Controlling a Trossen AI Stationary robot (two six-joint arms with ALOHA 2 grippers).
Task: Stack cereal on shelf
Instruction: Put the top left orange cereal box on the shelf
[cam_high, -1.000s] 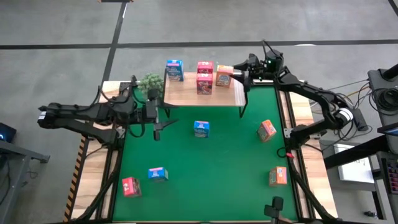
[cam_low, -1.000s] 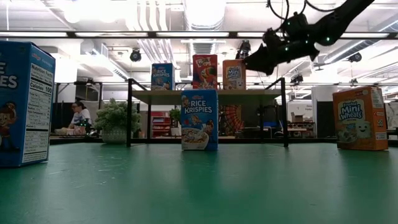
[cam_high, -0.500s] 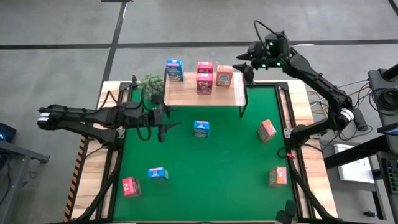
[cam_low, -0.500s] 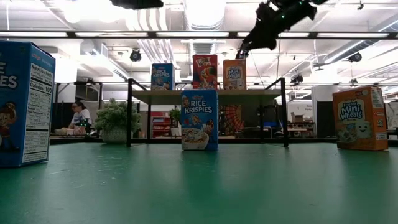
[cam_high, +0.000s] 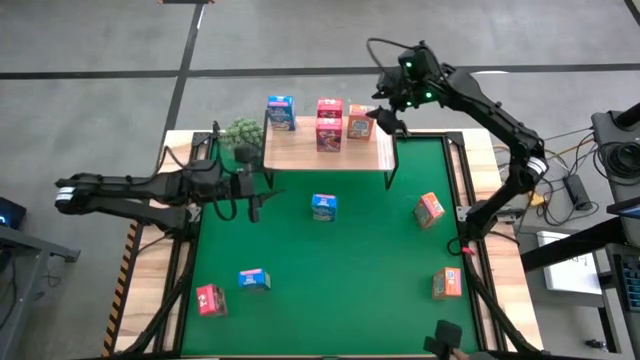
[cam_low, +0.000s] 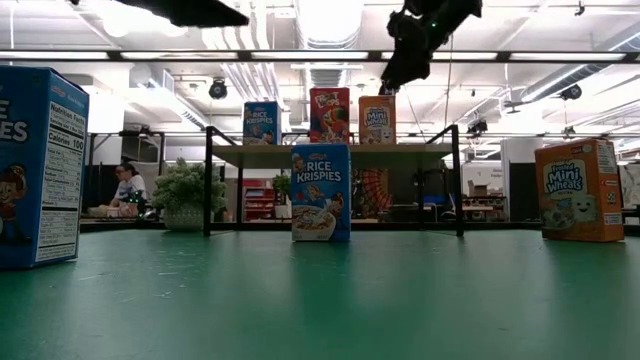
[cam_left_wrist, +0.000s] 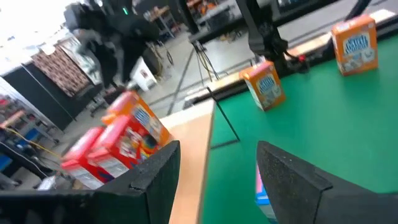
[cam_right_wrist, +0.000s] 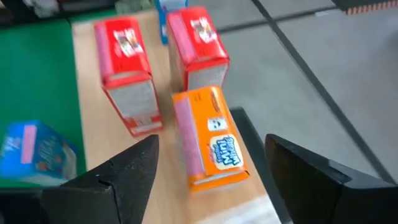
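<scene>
The wooden shelf (cam_high: 300, 152) on black legs stands at the table's far edge. On its top stand a blue box (cam_high: 280, 112), two red boxes (cam_high: 329, 108) (cam_high: 328, 136) and an orange box (cam_high: 360, 123). My right gripper (cam_high: 385, 118) (cam_right_wrist: 211, 180) hovers open above the shelf's right end, just over the orange box (cam_right_wrist: 210, 140), touching nothing. On the green mat stand a blue box (cam_high: 323, 206), two orange boxes (cam_high: 429, 209) (cam_high: 446, 284), another blue box (cam_high: 254, 280) and a red one (cam_high: 210, 299). My left gripper (cam_high: 254, 198) (cam_left_wrist: 217, 180) hangs open above the mat, left of the shelf's front.
A green leafy plant (cam_high: 240, 132) sits by the shelf's left end. Bare wooden table borders (cam_high: 150, 260) flank the mat. The mat's middle and near part (cam_high: 340, 290) is free room. A person (cam_low: 126, 185) sits in the room behind the table.
My right gripper has risen from beside the orange box at the shelf's right end, and its wrist has swung toward the table's left and far side. The boxes have stayed where they were.
</scene>
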